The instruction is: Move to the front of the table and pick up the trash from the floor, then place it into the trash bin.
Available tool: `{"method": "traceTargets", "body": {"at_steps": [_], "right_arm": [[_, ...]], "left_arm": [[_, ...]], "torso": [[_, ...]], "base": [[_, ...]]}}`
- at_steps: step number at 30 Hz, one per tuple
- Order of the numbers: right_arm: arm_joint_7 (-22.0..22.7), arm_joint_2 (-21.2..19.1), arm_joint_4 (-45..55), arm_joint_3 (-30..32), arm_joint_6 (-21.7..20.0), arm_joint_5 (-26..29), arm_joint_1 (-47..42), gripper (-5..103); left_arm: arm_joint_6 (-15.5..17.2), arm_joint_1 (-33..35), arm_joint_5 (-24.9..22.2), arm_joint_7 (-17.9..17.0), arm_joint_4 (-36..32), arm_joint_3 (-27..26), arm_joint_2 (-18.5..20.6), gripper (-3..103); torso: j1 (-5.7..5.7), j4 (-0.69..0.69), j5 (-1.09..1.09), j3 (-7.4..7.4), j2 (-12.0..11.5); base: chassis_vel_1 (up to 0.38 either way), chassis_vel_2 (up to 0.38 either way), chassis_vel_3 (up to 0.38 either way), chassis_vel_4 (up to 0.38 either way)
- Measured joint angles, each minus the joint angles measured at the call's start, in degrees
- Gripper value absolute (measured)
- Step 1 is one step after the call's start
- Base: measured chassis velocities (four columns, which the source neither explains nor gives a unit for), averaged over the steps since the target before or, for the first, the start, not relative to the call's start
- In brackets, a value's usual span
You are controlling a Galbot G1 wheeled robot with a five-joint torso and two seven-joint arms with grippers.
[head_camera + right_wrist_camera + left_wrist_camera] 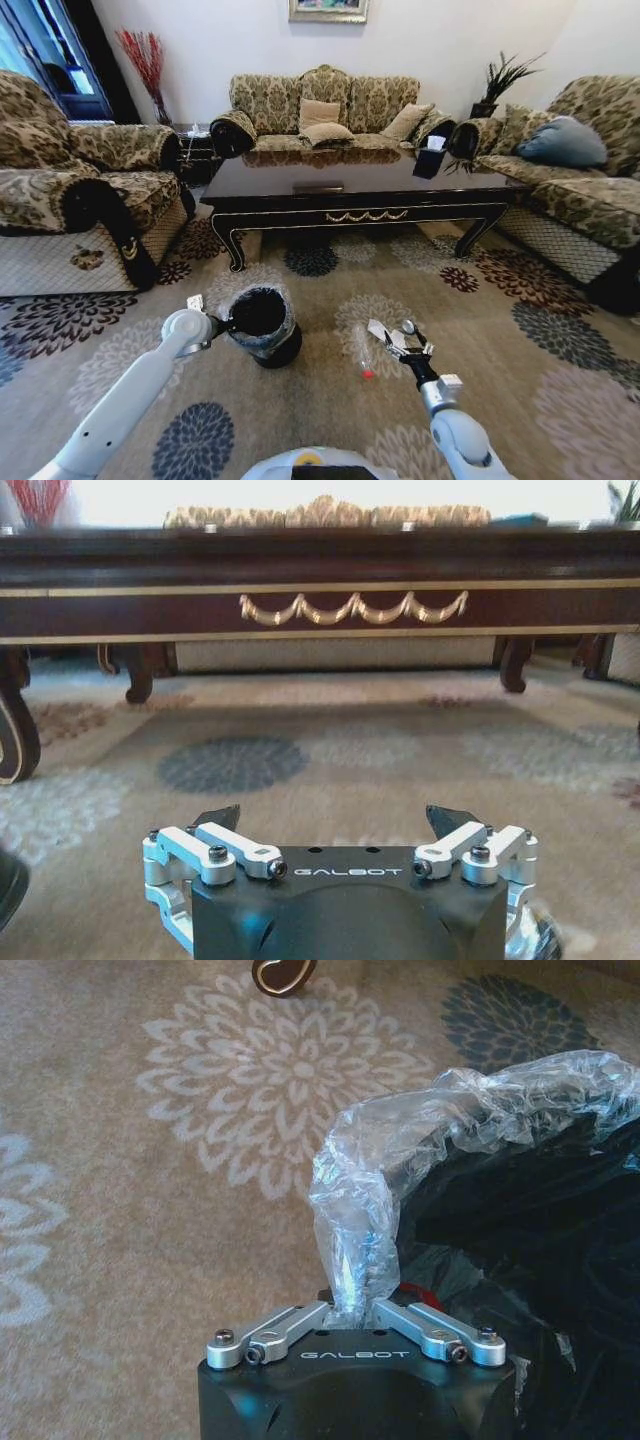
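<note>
The trash bin [262, 322] is a small black bucket with a thin clear liner [420, 1150], standing on the carpet in front of the table [360, 190]. My left gripper [221, 325] is at its left rim and is shut on a pinched fold of the liner [355, 1290]. To the bin's right lies the trash: crumpled white paper [379, 330], a small silvery bit [408, 326] and a clear plastic piece with a red cap [365, 362]. My right gripper [402, 343] hangs low over the paper. It is open [333, 820], with nothing between its fingers.
The table's gold-ornamented front edge [352, 608] and curved legs [137, 675] lie ahead of the right gripper. Patterned sofas [70, 200] [325, 105] [575, 170] ring the table. Flowered carpet [520, 340] spreads open to the right of the trash.
</note>
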Motion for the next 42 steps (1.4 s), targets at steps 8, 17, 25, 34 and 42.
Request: {"method": "traceTargets", "body": {"at_steps": [8, 17, 25, 34, 42], "right_arm": [[2.3, 0.2, -3.4, -4.0, -2.2, -0.7, 2.0, 100], [4.3, -3.2, -11.5, -9.7, -9.8, 8.9, 8.5, 100], [5.3, -3.7, -20.3, -16.5, -11.3, 10.5, 15.9, 100], [5.3, -4.0, -26.3, -19.3, -11.2, 10.6, 21.9, 100], [3.8, -3.2, -29.7, -21.4, -10.1, 7.9, 23.3, 100]], "left_arm": [[0.0, 0.6, 0.1, -0.1, -0.7, 0.3, -0.2, 0], [0.0, 1.0, -0.2, -0.4, -2.2, 1.5, 0.4, 0], [0.0, 3.0, -0.1, -1.1, -4.8, -0.4, 1.1, 0], [0.0, 2.7, -0.1, -1.4, -5.3, -0.1, 1.9, 0], [0.0, 2.2, -0.8, -1.4, -5.4, 0.3, 1.8, 0]], "torso": [[-0.01, 0.01, 0.02, -0.02, 0.0], [0.0, 0.0, 0.01, -0.01, 0.0], [0.0, 0.0, 0.02, -0.01, 0.0], [0.0, 0.01, 0.0, -0.01, 0.0], [-0.01, 0.0, 0.01, -0.01, 0.0]], "base": [[-0.027, 0.016, 0.022, -0.02], [0.0, 0.0, 0.0, 0.0], [0.0, 0.0, 0.0, 0.0], [0.0, 0.0, 0.0, 0.0], [0.0, 0.0, 0.0, 0.0]]}}
